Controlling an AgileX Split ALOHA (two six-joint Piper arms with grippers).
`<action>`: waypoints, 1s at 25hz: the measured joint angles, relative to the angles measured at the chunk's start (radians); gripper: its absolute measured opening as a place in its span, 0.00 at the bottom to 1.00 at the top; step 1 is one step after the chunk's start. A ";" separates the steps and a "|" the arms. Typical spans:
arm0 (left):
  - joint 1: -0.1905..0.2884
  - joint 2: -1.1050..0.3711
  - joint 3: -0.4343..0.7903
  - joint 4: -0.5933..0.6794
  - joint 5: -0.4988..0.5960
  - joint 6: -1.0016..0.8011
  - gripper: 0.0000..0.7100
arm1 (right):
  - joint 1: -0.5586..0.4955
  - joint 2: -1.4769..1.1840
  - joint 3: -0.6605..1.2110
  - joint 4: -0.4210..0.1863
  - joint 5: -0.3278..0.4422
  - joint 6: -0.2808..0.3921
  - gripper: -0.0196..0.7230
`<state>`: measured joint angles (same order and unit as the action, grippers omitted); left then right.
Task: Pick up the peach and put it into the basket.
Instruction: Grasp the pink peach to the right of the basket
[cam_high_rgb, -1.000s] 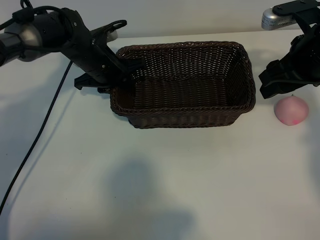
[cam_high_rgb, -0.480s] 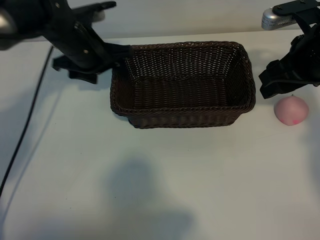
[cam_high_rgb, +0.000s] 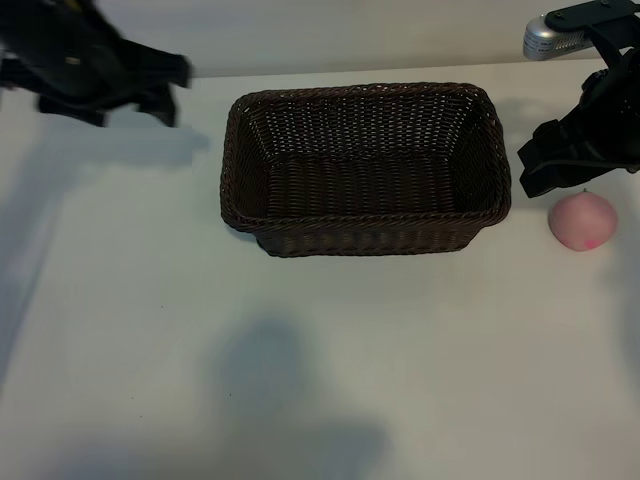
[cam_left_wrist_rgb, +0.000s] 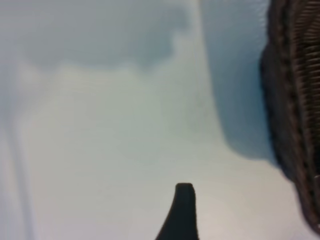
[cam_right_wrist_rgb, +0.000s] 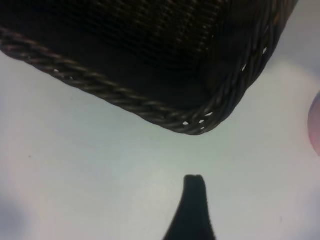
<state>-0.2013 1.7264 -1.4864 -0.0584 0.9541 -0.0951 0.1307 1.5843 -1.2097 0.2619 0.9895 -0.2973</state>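
Basket (cam_high_rgb: 365, 165): stands on the worktop (cam_high_rgb: 300, 360); nothing lies inside it.
Peach (cam_high_rgb: 582, 221): rests on the worktop just beside the basket's right end, outside it.
Right pincer (cam_high_rgb: 555, 170): hangs just above the peach, between peach and basket; released, grasping nothing.
Left pincer (cam_high_rgb: 160, 85): raised, apart from the basket's left end; released, empty.

Dark-brown woven basket (cam_high_rgb: 365, 235), pale-pink peach (cam_high_rgb: 582, 221)
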 joint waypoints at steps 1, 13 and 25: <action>0.026 -0.015 0.000 0.000 0.016 0.010 0.94 | 0.000 0.000 0.000 0.000 0.000 0.000 0.83; 0.382 -0.290 0.000 0.011 0.214 0.194 0.87 | 0.000 0.000 0.000 0.000 0.000 0.000 0.83; 0.387 -0.933 0.323 -0.109 0.154 0.298 0.84 | 0.000 0.000 0.000 0.000 0.008 0.000 0.83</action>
<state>0.1857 0.7938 -1.1636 -0.1671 1.1081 0.2030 0.1307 1.5843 -1.2097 0.2619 0.9973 -0.2973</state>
